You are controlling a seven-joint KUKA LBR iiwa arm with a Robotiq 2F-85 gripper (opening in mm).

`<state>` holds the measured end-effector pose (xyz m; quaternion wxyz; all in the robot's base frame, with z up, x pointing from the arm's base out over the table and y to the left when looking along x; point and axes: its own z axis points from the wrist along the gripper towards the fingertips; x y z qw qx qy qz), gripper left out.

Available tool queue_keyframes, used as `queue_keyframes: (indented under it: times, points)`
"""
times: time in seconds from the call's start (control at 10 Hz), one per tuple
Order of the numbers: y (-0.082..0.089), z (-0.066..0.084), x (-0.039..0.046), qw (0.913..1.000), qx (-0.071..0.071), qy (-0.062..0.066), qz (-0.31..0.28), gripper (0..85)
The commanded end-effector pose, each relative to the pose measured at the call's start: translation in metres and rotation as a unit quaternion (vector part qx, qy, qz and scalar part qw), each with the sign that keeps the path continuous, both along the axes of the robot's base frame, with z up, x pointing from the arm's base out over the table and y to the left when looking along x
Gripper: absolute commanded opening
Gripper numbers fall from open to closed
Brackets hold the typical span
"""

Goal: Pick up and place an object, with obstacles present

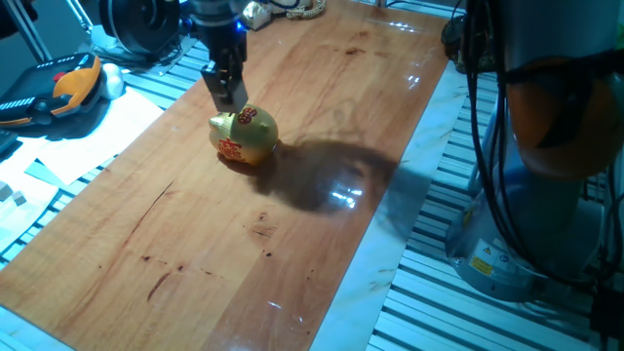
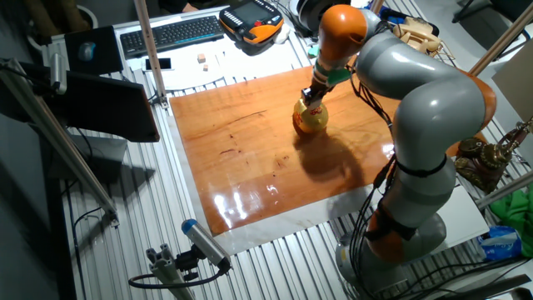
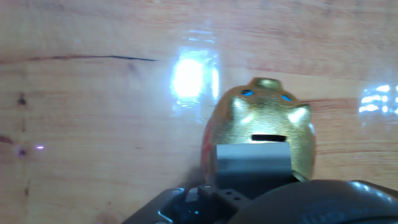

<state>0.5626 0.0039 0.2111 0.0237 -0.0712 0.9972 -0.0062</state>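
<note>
- In the hand view the gripper fills the bottom of the picture; one grey finger lies against the gold piggy bank, just under its coin slot.
- I cannot tell whether the gripper is open or closed.
- The piggy bank stands on the wooden table, towards its far half, with the gripper right above it.
- The small tan cube cannot be made out on the table in any view.
- A keyboard lies beyond the table.
</note>
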Motion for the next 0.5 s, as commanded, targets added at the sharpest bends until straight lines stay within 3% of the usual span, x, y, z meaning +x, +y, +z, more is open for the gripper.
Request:
queue_keyframes:
  times: [0.0,0.4]
  points:
    - [-0.007,0.000,0.0000,1.0000,0.000,0.000,0.000,0.0]
    - [-0.040,-0.006,-0.0049,1.0000,0.000,-0.001,0.009,0.0]
